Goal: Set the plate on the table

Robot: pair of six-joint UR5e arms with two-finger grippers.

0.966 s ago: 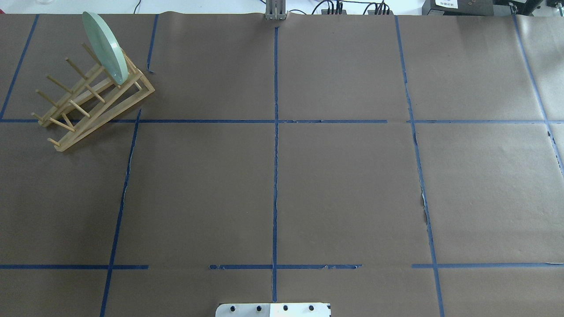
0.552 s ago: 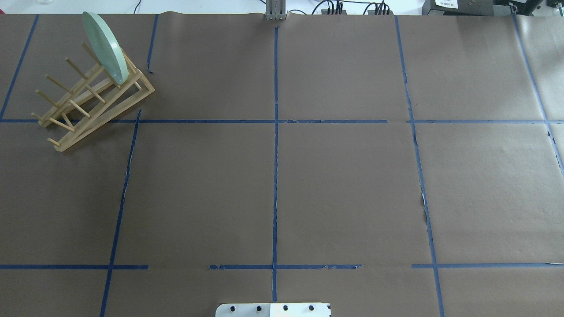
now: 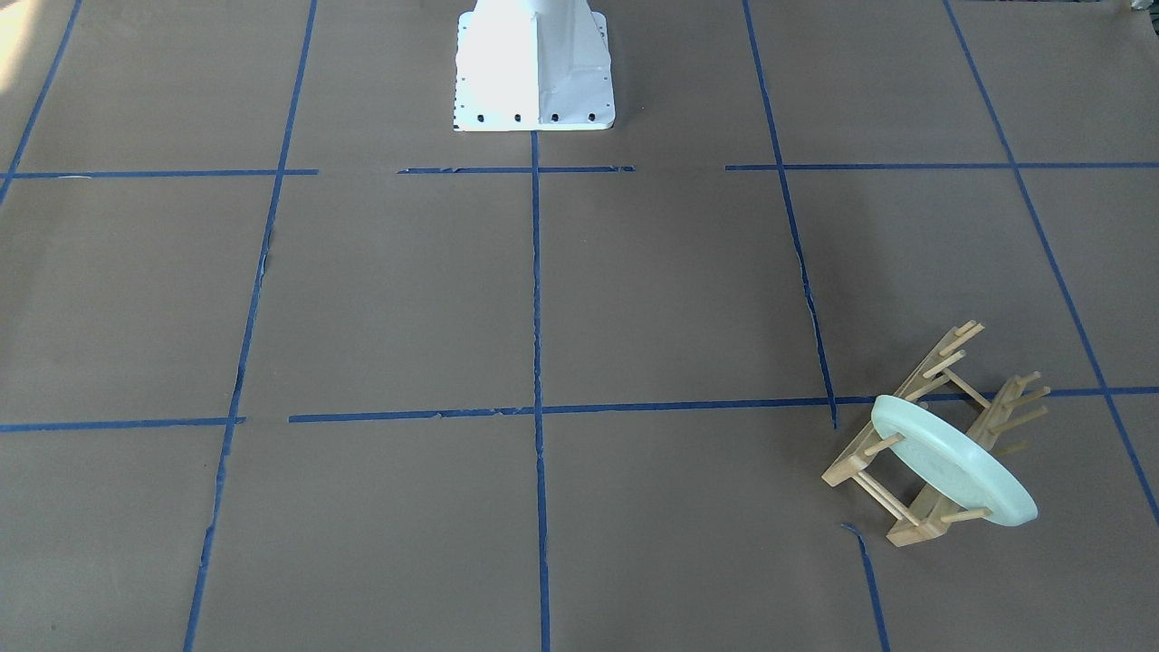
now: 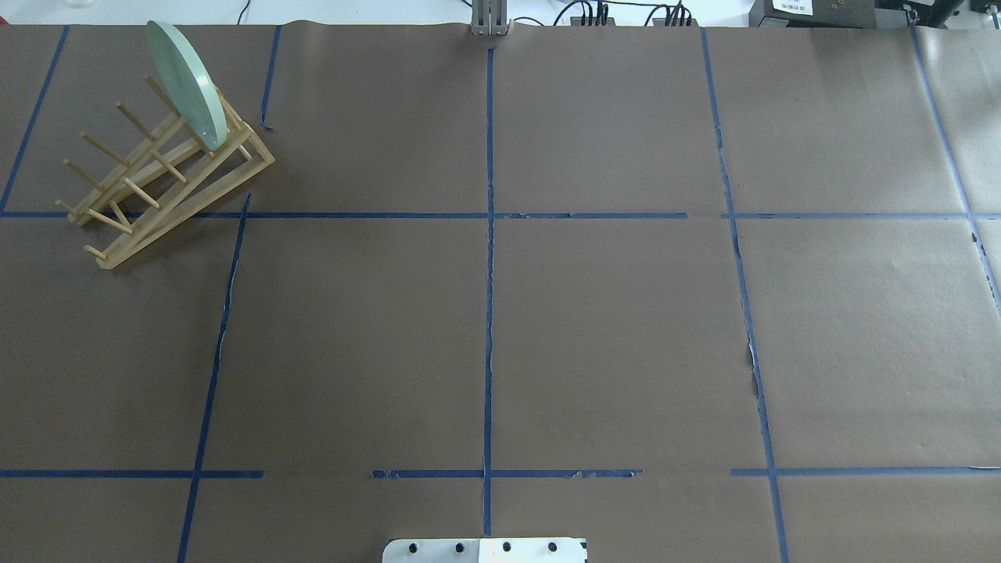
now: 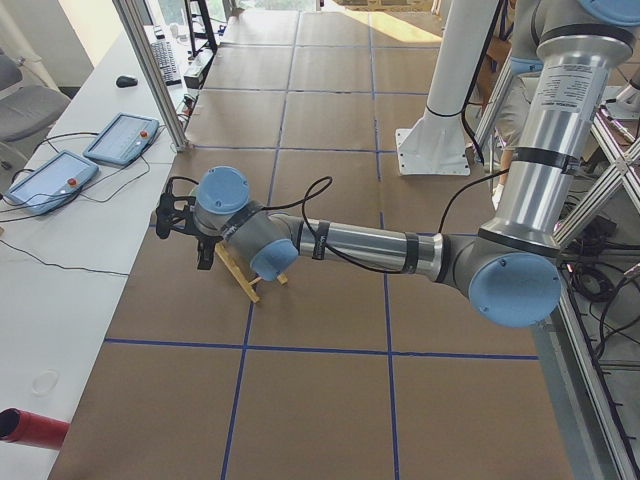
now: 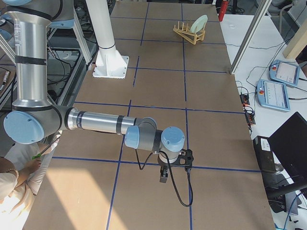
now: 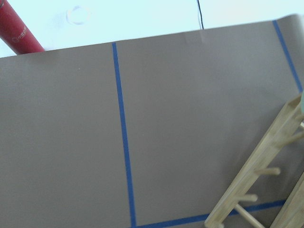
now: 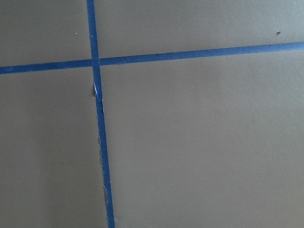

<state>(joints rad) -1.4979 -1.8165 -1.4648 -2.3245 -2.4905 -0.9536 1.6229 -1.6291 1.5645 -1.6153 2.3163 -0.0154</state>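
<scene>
Mint-green plate (image 4: 186, 84): unmoved since earlier overhead views, on edge in end slot of wooden peg rack (image 4: 156, 203), above worktop (image 4: 610, 328). Left jaws: near the rack, open and empty. Right jaws: well apart from rack, likewise open and empty.

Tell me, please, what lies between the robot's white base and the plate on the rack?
Only the bare table and its blue tape lines lie between the white base and the plate; the front-facing view shows it.
</scene>
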